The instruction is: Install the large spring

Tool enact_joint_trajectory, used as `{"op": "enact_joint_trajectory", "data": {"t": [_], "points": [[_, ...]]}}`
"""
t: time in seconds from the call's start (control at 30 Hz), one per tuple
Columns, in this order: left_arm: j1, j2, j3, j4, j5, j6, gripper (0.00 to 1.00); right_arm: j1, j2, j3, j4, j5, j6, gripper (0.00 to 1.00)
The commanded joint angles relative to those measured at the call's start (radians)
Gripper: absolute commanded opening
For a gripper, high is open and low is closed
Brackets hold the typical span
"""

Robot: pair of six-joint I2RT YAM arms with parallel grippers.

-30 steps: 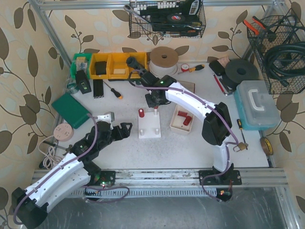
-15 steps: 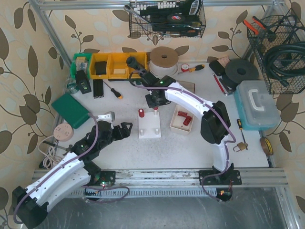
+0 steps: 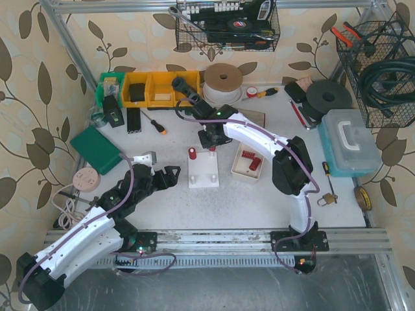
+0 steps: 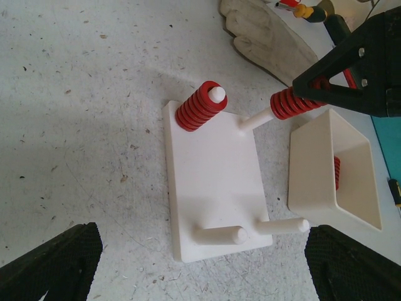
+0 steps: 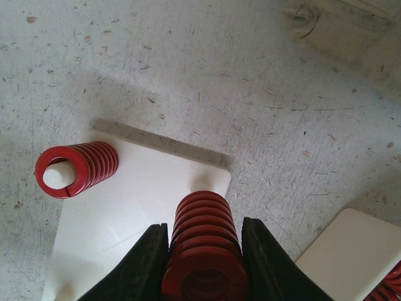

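Scuffed white worktop (image 3: pixel 259 201), leaf-print walls (image 3: pixel 39 97), wire basket (image 3: pixel 227 26) up top. White peg board (image 4: pixel 213 188) flat mid-worktop, four upright pegs. Seated red spring (image 4: pixel 199 106) already down on far-left peg. Right fingers (image 5: pixel 141 266) clamped on large red spring (image 4: pixel 289 104), held over far-right peg (image 4: pixel 255 119), spring's lower end at peg tip; can't tell if threaded on. White tray (image 4: pixel 310 169) just right of board, more red springs (image 4: pixel 336 172) inside. Left fingers (image 4: pixel 56 263) wide apart, gripping nothing, well above worktop near board's near-left corner, not touching it. Pale glove (image 4: pixel 263 31) on worktop behind board. Yellow bins (image 3: pixel 149 89), tape roll (image 3: pixel 223 78) along back; plastic case with handle (image 3: pixel 350 142) far right; green box (image 3: pixel 96 149) far left.
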Motion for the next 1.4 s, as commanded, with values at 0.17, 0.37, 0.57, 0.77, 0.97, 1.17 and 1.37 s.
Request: {"op": "enact_joint_trajectory", "data": {"t": [0.17, 0.37, 0.57, 0.77, 0.97, 1.17, 1.37], "points": [[-0.006, 0.004, -0.003, 0.031, -0.002, 0.015, 0.92, -0.01, 0.021, -0.021, 0.028, -0.016, -0.003, 0.0], [-0.006, 0.007, -0.003, 0.03, -0.001, 0.015, 0.92, -0.015, 0.027, -0.037, 0.045, -0.022, -0.004, 0.0], [-0.007, 0.012, -0.001, 0.031, 0.001, 0.015, 0.92, -0.016, 0.047, -0.045, 0.051, -0.027, -0.007, 0.0], [-0.007, 0.018, 0.0, 0.031, 0.003, 0.016, 0.91, -0.015, 0.068, -0.053, 0.052, -0.024, -0.009, 0.0], [-0.007, 0.027, 0.006, 0.029, 0.003, 0.015, 0.91, -0.015, 0.092, -0.041, 0.034, -0.023, 0.0, 0.0], [-0.007, 0.038, 0.01, 0.026, 0.004, 0.015, 0.91, -0.015, 0.095, -0.042, 0.026, -0.016, 0.01, 0.0], [-0.006, 0.059, 0.02, 0.024, 0.008, 0.015, 0.91, -0.015, 0.089, -0.054, 0.036, -0.015, 0.011, 0.18]]}}
